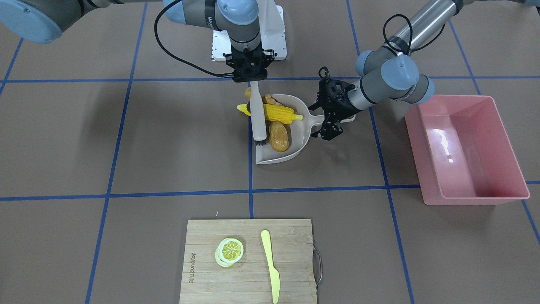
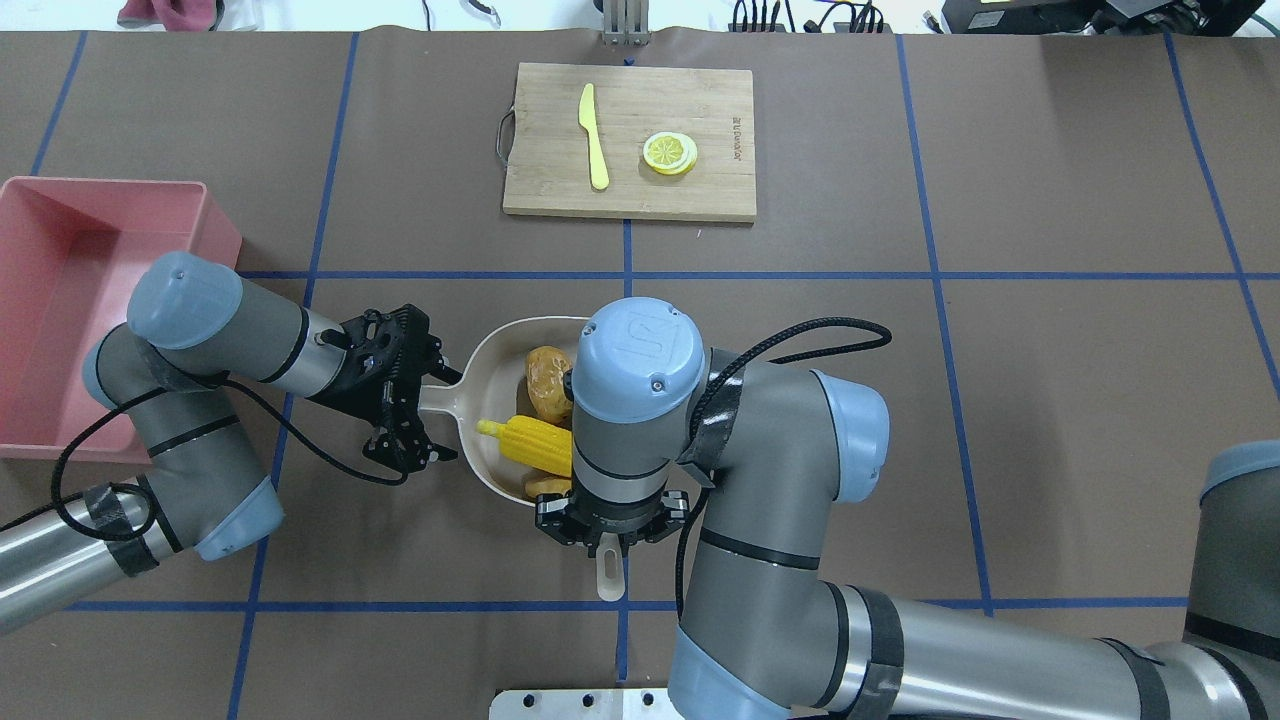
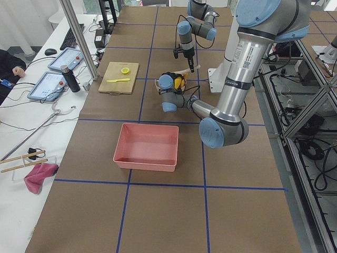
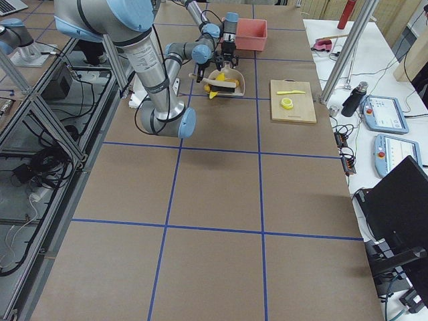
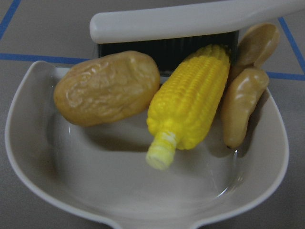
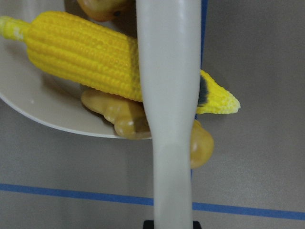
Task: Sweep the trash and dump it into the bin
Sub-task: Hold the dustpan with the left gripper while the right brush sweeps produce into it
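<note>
The beige dustpan (image 1: 276, 157) sits mid-table and holds the trash: a yellow corn cob (image 1: 274, 112), a brown potato (image 1: 279, 136) and a tan ginger root (image 1: 270, 100). The left wrist view shows the potato (image 5: 107, 88), corn (image 5: 190, 100) and ginger (image 5: 243, 100) against the bristles. My left gripper (image 1: 333, 115) is open at the dustpan's handle. My right gripper (image 1: 249, 81) is shut on the handle of a white brush (image 1: 258, 122) that lies across the pan's mouth. The corn's tip (image 6: 217, 98) and part of the ginger (image 6: 124, 114) stick out over the rim. The pink bin (image 1: 415, 139) stands apart, on my left.
A wooden cutting board (image 1: 202, 270) at the far side carries a lemon slice (image 1: 230, 250) and a pale yellow knife (image 1: 270, 261). Blue tape lines cross the brown table. In the overhead view the bin (image 2: 60, 290) is at the left edge, behind my left arm.
</note>
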